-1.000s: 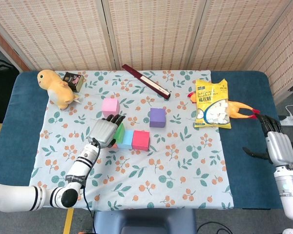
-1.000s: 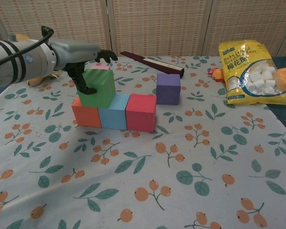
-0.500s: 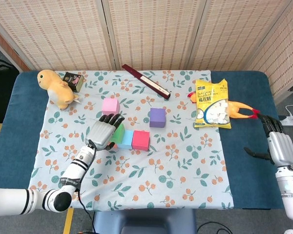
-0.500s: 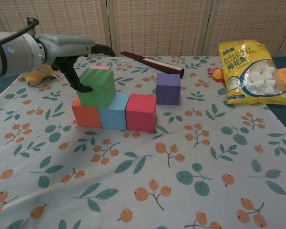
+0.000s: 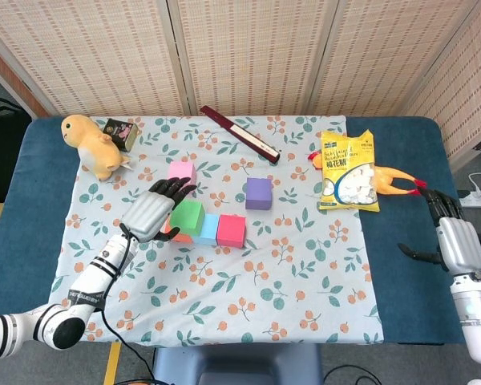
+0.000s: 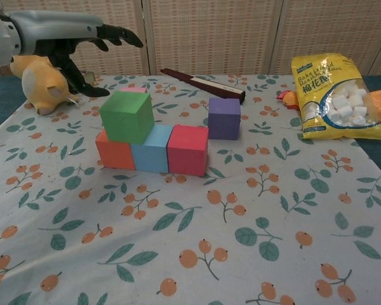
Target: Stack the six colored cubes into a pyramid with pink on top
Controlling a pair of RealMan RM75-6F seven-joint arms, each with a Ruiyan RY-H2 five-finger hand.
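Observation:
An orange cube [image 6: 113, 154], a light blue cube [image 6: 151, 150] and a red cube [image 6: 188, 149] stand in a row on the floral cloth. A green cube [image 6: 127, 116] rests on top, over the orange and blue ones, slightly turned. The pink cube [image 5: 180, 171] lies behind the row and the purple cube [image 6: 224, 118] to its right rear. My left hand [image 5: 151, 211] hovers open above and left of the green cube, touching nothing. My right hand [image 5: 451, 237] hangs open over the blue table edge at far right.
A yellow plush toy [image 5: 94, 144] and a small dark box [image 5: 121, 133] sit at the back left. A dark red flat case [image 5: 239, 134] lies at the back centre. A marshmallow bag [image 5: 348, 172] and a rubber chicken [image 5: 397, 180] lie at the right.
My left hand let go of the green cube, then lifted up and away to the left. The green cube stays on the bottom row. The right hand has barely moved.

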